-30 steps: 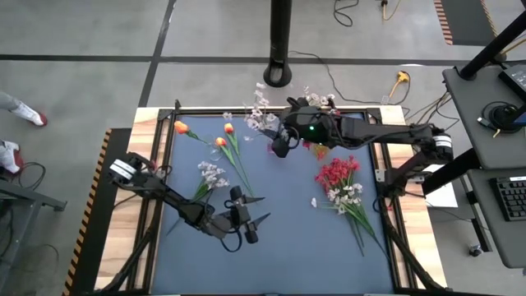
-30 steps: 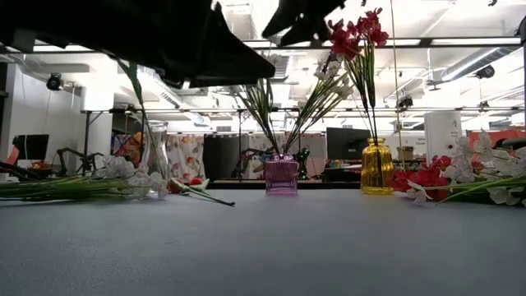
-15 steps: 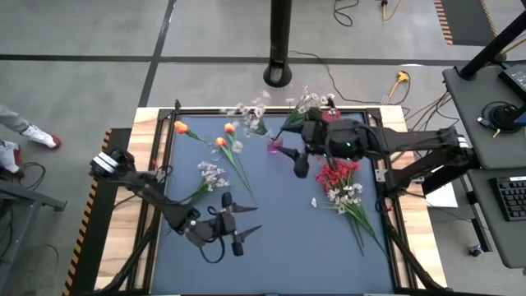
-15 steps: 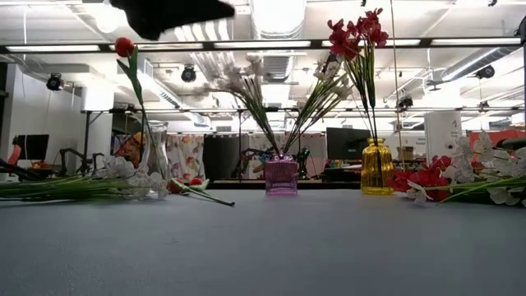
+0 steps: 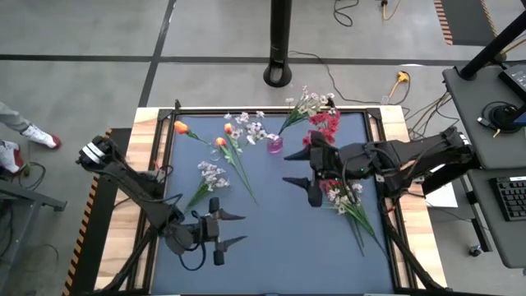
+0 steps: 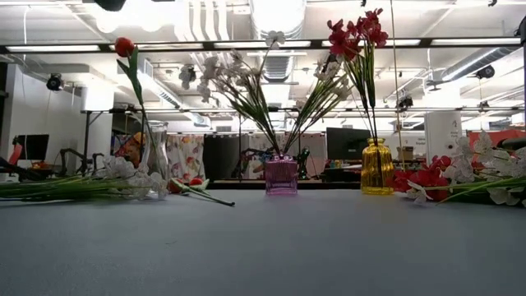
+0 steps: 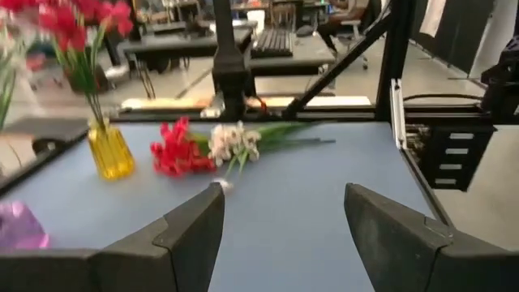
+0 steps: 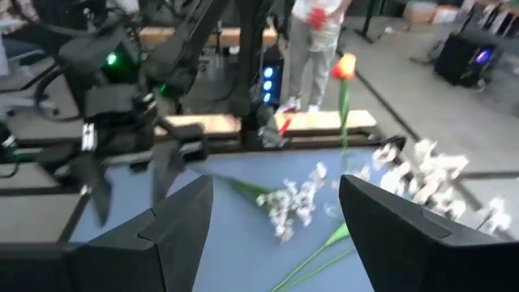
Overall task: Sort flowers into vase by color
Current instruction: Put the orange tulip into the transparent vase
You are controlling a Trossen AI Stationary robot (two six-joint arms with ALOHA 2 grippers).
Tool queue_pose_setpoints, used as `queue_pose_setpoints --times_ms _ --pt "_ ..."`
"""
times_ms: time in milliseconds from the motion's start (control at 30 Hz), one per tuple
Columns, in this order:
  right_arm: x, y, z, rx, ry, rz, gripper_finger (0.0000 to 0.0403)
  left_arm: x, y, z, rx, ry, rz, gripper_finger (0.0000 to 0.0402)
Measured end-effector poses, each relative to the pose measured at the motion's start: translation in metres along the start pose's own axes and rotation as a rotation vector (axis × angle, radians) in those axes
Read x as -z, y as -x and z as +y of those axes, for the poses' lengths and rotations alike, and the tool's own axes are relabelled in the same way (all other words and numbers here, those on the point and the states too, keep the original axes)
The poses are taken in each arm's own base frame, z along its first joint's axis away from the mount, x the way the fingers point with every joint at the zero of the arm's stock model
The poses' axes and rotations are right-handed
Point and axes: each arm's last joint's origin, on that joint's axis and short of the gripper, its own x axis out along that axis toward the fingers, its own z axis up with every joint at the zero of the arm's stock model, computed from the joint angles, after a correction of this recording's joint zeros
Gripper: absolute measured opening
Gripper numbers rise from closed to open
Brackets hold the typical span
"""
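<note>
Pulled back from the pink vase (image 5: 274, 145) toward the red flowers (image 5: 335, 177) lying beside it: right gripper (image 5: 302, 178), fingers spread, empty. White sprays (image 5: 249, 127) now standing in that vase. Left gripper (image 5: 226, 228) retreated farther, released.

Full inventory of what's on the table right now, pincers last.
Pink vase: one, far edge centre, holds white sprays.
Yellow vase: one, far right, holds red flowers.
Clear vase: one, far left, holds an orange tulip.
Orange tulips: about three, far left of the mat.
White spray: one, lying left of centre.
Red and white bunch: lying right, under the right arm.
Left pincer: open, near front left.
Right pincer: open, empty, mid-right.
</note>
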Motion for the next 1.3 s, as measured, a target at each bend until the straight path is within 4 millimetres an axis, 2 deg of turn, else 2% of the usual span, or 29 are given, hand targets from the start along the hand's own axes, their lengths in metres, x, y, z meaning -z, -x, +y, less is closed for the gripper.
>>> queue_pose_setpoints --times_ms 133,333,467,633,833,1000,1167,1300 --pt "0.009 0.001 0.007 -0.015 -0.035 0.081 0.0261 0.007 0.008 0.005 -0.001 0.055 0.098 0.0237" --pt "0.024 0.002 0.014 -0.015 -0.098 0.208 0.0254 0.027 0.015 0.011 0.074 0.155 0.350 0.0237" --pt "0.034 0.000 0.019 0.000 -0.145 0.294 0.0250 0.040 0.017 0.014 0.053 0.216 0.488 0.0237" --pt "0.050 -0.010 0.030 0.019 -0.175 0.394 0.0249 0.054 0.013 0.013 -0.001 0.182 0.527 0.0237" --pt "0.074 -0.039 0.047 0.037 -0.123 0.500 0.0249 0.077 0.002 0.010 -0.075 -0.001 0.528 0.0237" --pt "0.102 -0.070 0.058 0.109 -0.059 0.578 0.0249 0.090 -0.004 0.009 -0.126 -0.056 0.527 0.0237" --pt "0.133 -0.104 0.069 0.178 0.041 0.606 0.0249 0.092 -0.002 0.007 -0.121 -0.060 0.528 0.0237" --pt "0.151 -0.131 0.078 0.160 0.088 0.566 0.0248 0.087 0.005 0.003 -0.073 -0.042 0.530 0.0237"
